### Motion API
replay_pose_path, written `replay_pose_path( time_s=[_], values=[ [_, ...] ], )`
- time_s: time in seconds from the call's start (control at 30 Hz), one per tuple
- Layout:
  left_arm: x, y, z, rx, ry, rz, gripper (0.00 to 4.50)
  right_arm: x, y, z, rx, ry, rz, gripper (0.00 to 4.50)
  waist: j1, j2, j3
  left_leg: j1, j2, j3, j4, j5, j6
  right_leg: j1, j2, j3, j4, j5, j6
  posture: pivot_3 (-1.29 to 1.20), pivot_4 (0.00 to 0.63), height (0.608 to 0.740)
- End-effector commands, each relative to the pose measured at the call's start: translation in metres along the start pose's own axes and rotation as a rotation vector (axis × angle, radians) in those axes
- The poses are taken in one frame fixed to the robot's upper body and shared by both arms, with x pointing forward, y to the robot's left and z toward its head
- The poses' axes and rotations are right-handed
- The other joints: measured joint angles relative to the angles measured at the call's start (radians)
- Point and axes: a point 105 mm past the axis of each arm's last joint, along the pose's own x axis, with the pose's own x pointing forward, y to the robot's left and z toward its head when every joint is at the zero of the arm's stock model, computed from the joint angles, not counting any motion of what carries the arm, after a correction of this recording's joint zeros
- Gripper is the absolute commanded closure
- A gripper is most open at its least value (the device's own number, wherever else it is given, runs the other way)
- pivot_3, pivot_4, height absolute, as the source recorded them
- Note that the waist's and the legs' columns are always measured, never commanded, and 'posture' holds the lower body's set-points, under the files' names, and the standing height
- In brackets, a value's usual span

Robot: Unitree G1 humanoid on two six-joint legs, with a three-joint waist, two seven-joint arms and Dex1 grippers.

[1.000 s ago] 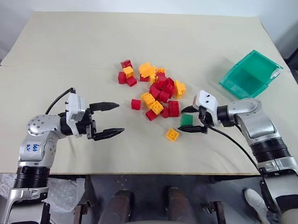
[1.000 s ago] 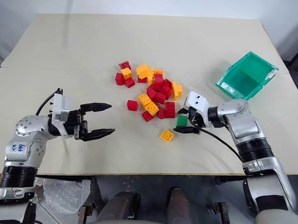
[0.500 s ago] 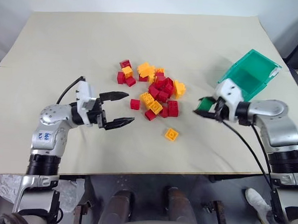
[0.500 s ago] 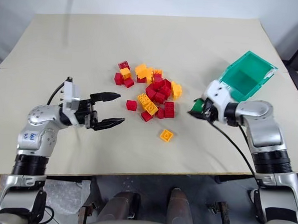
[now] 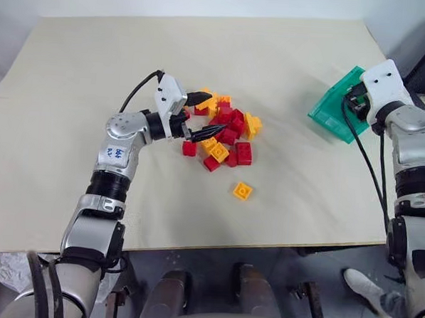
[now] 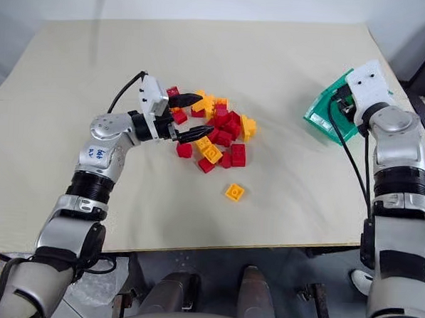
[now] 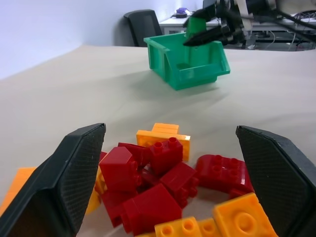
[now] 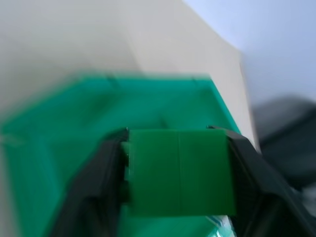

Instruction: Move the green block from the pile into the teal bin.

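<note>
The green block (image 8: 177, 170) is pinched between my right gripper's (image 5: 354, 101) two black fingers. The left wrist view shows the block (image 7: 196, 24) hanging just above the teal bin's (image 7: 187, 61) open top. The bin (image 5: 332, 112) stands tilted near the table's right edge. The pile (image 5: 227, 128) of red and yellow-orange bricks lies at the table's middle. My left gripper (image 5: 212, 113) is open and level. Its fingers straddle the pile's left side and hold nothing.
A lone yellow-orange brick (image 5: 243, 191) lies apart, nearer the front edge than the pile. The beige table (image 5: 79, 123) has bare room on its left and far sides. A dark chair (image 7: 143, 27) and desks stand beyond the table's right side.
My right gripper lifted the green block off the table beside the pile and carried it right, to over the teal bin. My left gripper, still open, moved forward and right to the pile.
</note>
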Motion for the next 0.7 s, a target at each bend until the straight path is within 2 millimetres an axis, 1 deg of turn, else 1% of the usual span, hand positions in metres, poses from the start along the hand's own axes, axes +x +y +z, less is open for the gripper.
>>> replay_pose_path(
  time_s=[0.03,0.1,0.17,0.23,0.27,0.37,0.43,0.47,0.53,0.63,0.7],
  values=[
    [0.001,0.008,0.014,0.041,-0.048,0.021,0.0,0.001,-0.014,0.017,0.004,-0.061,-0.06,0.77,-0.004,0.0,0.0,-0.003,0.0,0.0,0.001,0.0,0.0,-0.003,0.0,0.0,0.0,0.0,0.0,0.0,0.15,0.74],
    [-0.004,0.013,0.016,0.028,-0.067,0.043,0.0,0.001,-0.012,0.023,0.022,-0.085,-0.04,0.06,-0.008,0.0,0.0,-0.01,0.0,0.0,0.005,0.0,0.0,-0.01,0.0,0.0,0.003,0.0,0.0,0.0,0.15,0.74],
    [-0.018,0.015,0.009,0.005,-0.03,0.051,0.0,-0.006,-0.002,0.037,0.022,-0.182,0.055,0.02,-0.009,0.0,0.0,-0.011,0.0,0.0,0.006,0.0,0.0,-0.012,0.0,0.0,0.004,0.0,0.0,0.0,0.15,0.74],
    [-0.03,0.014,0.002,-0.008,0.014,0.045,0.0,-0.013,0.002,0.044,0.039,-0.235,0.119,0.02,-0.013,0.0,0.0,-0.011,0.0,0.0,0.007,0.0,0.0,-0.012,0.0,0.0,0.005,0.0,0.0,0.0,0.15,0.74],
    [-0.042,0.015,0.002,-0.014,0.011,0.058,0.0,-0.021,0.008,0.046,0.061,-0.268,0.188,0.02,-0.013,0.0,0.0,-0.011,0.0,0.0,0.007,0.0,0.0,-0.012,0.0,0.0,0.006,0.0,0.0,0.0,0.15,0.74],
    [-0.067,0.016,0.001,-0.039,0.032,0.105,0.0,-0.044,0.025,0.051,0.074,-0.338,0.35,0.02,-0.006,0.0,0.0,-0.011,0.003,-0.002,0.009,0.0,0.0,-0.012,0.0,0.0,0.008,0.0,0.0,0.0,0.15,0.74],
    [-0.085,0.016,-0.001,-0.046,0.064,0.153,0.0,-0.057,0.034,0.047,0.072,-0.349,0.442,0.02,0.0,0.0,0.0,-0.011,0.004,-0.002,0.01,0.0,0.0,-0.012,-0.001,0.0,0.008,0.0,0.0,0.0,0.15,0.74],
    [-0.102,0.012,0.0,-0.043,0.073,0.164,0.0,-0.067,0.045,0.043,0.078,-0.362,0.532,0.02,0.001,0.0,0.0,-0.011,0.003,-0.002,0.01,0.0,0.0,-0.011,-0.001,0.0,0.008,0.0,0.0,0.0,0.15,0.74],
    [-0.129,0.001,0.001,-0.032,0.088,0.159,0.0,-0.084,0.059,0.034,0.086,-0.38,0.67,0.02,0.002,0.0,0.0,-0.011,0.004,-0.002,0.011,0.0,0.0,-0.011,-0.001,0.0,0.009,0.0,0.0,0.0,0.15,0.74],
    [-0.158,-0.008,-0.007,-0.048,0.15,0.191,0.0,-0.097,0.072,0.02,0.069,-0.407,0.789,0.02,0.004,0.0,0.0,-0.01,0.005,-0.002,0.011,0.0,0.0,-0.01,-0.001,0.0,0.009,0.0,0.0,0.0,0.15,0.74],
    [-0.172,-0.011,-0.01,-0.062,0.175,0.22,0.0,-0.102,0.077,0.01,0.057,-0.416,0.839,0.02,0.009,0.0,0.0,-0.008,0.005,-0.002,0.011,0.0,0.0,-0.007,-0.001,0.0,0.008,0.0,0.0,0.0,0.15,0.74]
  ],
)
